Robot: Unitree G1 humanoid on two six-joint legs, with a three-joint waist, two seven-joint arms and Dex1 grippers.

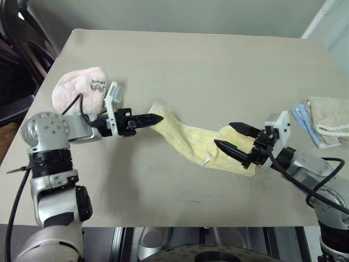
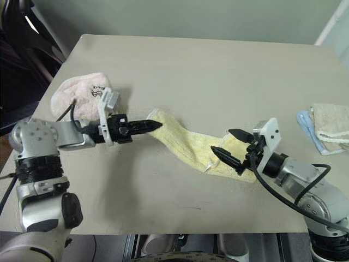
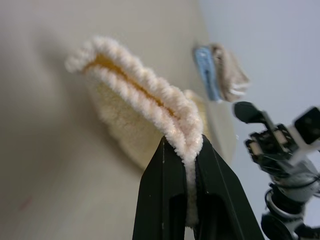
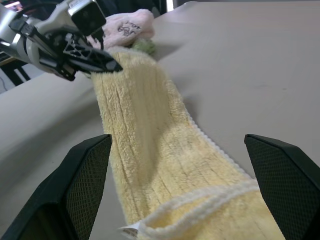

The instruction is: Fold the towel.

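Your left gripper (image 1: 158, 118) pinches one end of the pale yellow towel (image 1: 192, 140) lying mid-table (image 1: 218, 65), your right gripper (image 1: 233, 138) gapes wide over the other; draw it back open while the left folds its end over.

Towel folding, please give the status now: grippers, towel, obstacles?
Left gripper shut on the towel's end, lifted. Right gripper open over the other end. Pink towel beside left arm, beige towel at table edge.
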